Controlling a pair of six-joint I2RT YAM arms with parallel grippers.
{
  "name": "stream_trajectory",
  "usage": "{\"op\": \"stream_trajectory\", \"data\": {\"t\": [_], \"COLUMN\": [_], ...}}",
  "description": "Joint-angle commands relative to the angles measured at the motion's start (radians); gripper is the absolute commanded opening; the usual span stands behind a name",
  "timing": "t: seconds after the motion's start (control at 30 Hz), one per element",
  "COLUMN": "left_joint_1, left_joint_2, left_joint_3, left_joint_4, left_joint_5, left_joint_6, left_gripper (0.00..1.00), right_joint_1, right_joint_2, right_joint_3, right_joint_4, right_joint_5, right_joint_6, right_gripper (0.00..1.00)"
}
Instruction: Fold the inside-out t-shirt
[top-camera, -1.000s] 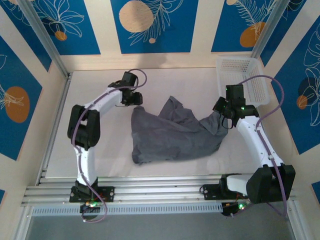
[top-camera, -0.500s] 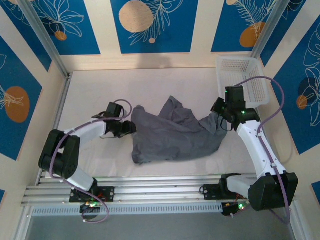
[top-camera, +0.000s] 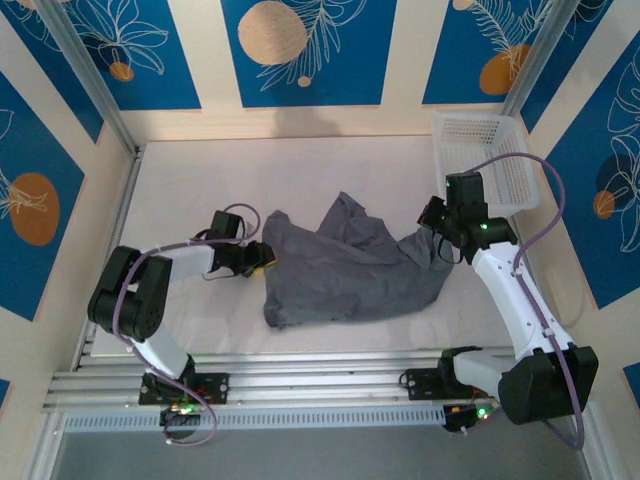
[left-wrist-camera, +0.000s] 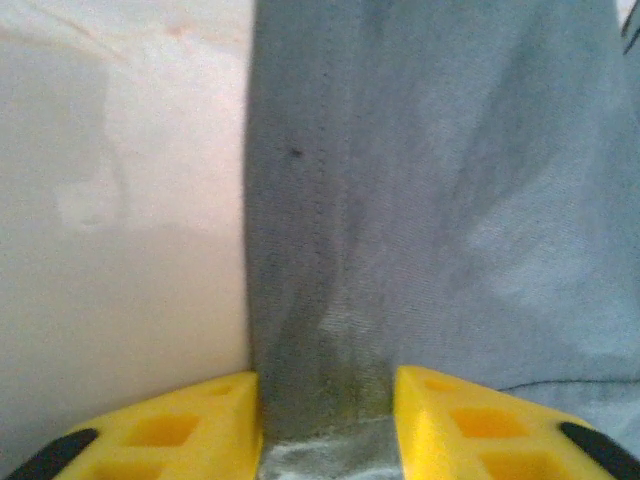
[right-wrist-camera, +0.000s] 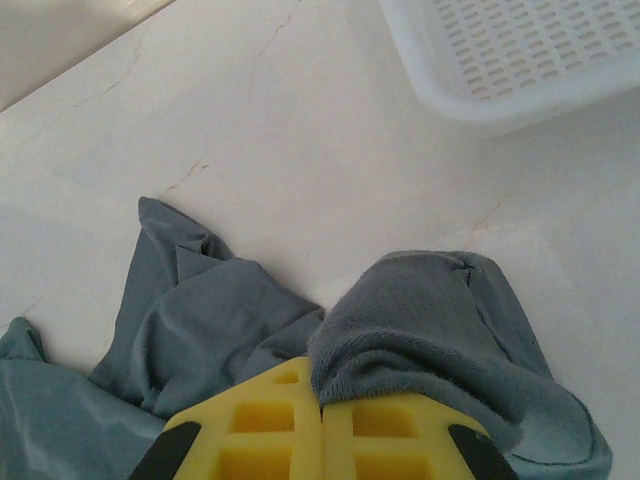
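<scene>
The inside-out t-shirt (top-camera: 350, 270) is a slate-grey crumpled heap in the middle of the white table. My left gripper (top-camera: 265, 257) lies low at the shirt's left edge. In the left wrist view its yellow fingers (left-wrist-camera: 200, 430) stand apart on either side of a hemmed strip of the t-shirt (left-wrist-camera: 330, 300), which lies between them; the left gripper (left-wrist-camera: 328, 410) is open. My right gripper (top-camera: 437, 240) is at the shirt's right end, held a little up. Its fingers (right-wrist-camera: 270, 420) are pressed together, and the right gripper (right-wrist-camera: 321, 400) is shut on a fold of the t-shirt (right-wrist-camera: 440, 310) that drapes over them.
A white plastic basket (top-camera: 485, 150) stands at the far right corner, just beyond the right gripper; its rim (right-wrist-camera: 520, 95) shows in the right wrist view. Bare table (top-camera: 200, 180) lies left of and behind the shirt. Metal rails (top-camera: 300, 385) run along the near edge.
The left arm swung from behind the shirt down to its left edge, lowered, and its jaws narrowed around the hem. The right gripper barely moved and kept its hold.
</scene>
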Motion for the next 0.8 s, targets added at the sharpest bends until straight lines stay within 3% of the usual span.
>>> {"op": "stream_trajectory", "data": {"t": [0.0, 0.27, 0.43, 0.53, 0.63, 0.77], "left_joint_1": [0.001, 0.003, 0.006, 0.029, 0.096, 0.162], "left_joint_2": [-0.017, -0.162, -0.258, -0.356, -0.416, -0.375], "left_joint_3": [-0.014, -0.029, 0.01, 0.115, 0.409, 0.988], "left_joint_4": [0.058, -0.02, -0.102, -0.218, -0.408, -0.678], "left_joint_5": [0.002, -0.015, -0.011, -0.017, -0.027, -0.051], "left_joint_6": [0.005, 0.013, 0.029, 0.071, 0.159, 0.258], "left_gripper": [0.31, 0.07, 0.0, 0.0, 0.0, 0.0], "right_joint_1": [0.008, 0.024, 0.03, 0.028, 0.017, -0.009], "right_joint_2": [-0.006, -0.003, -0.016, -0.052, -0.09, 0.001], "right_joint_3": [0.005, 0.005, 0.035, 0.097, 0.228, 0.65], "right_joint_4": [-0.003, -0.002, -0.023, -0.006, 0.129, 0.12], "right_joint_5": [0.006, 0.023, 0.021, -0.011, -0.013, 0.023], "right_joint_6": [0.017, 0.022, 0.034, 0.06, 0.081, 0.071], "right_gripper": [0.0, 0.0, 0.0, 0.0, 0.0, 0.0]}}
